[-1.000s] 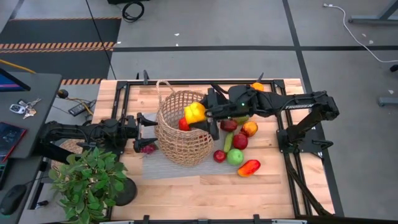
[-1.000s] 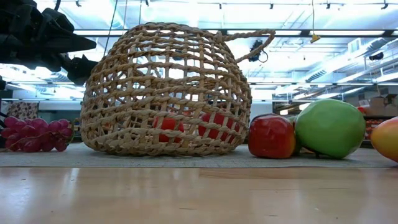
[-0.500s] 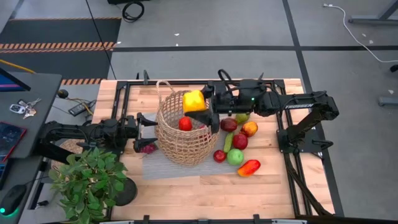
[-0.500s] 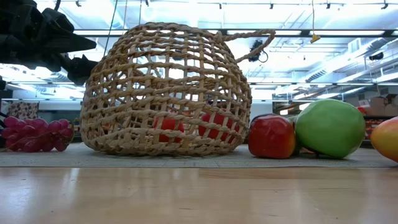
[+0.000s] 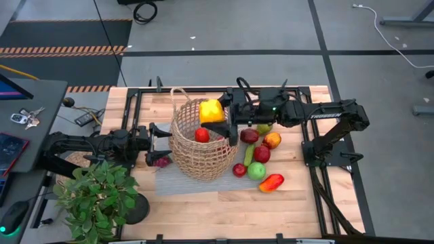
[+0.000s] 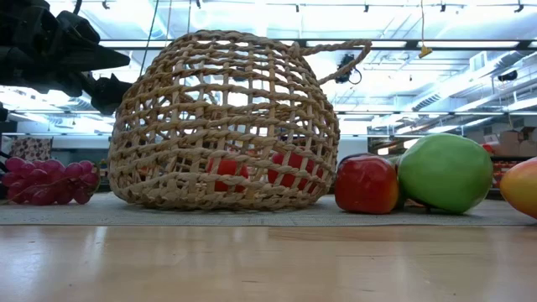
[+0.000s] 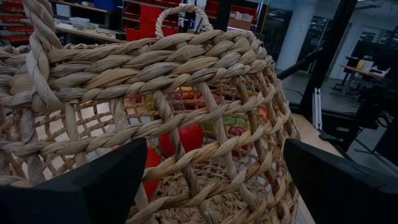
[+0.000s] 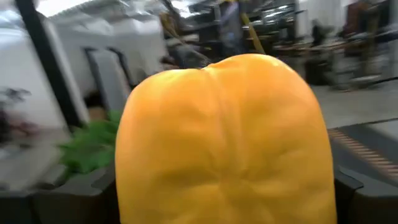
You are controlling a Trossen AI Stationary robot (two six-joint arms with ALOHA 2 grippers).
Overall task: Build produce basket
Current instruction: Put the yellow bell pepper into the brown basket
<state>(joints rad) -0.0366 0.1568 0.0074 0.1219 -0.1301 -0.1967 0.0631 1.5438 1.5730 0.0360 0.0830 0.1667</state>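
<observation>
A yellow pepper (image 5: 211,110) is being held over the basket (image 5: 196,146) (mid-table, nearer the far edge) by the right gripper (image 5: 221,116), fingers clamped on it, while the left gripper (image 5: 159,140), fingers spread and empty, is waiting beside the basket; release is judged to be next.

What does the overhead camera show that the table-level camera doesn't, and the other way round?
Only the high view shows the right gripper shut on the yellow pepper above the basket's mouth and the potted plant.

Only the low view shows the basket's side weave with red pieces behind it, and the lit room beyond the table.

Both show the basket, the purple grapes, the green apple and a red apple beside it.
</observation>
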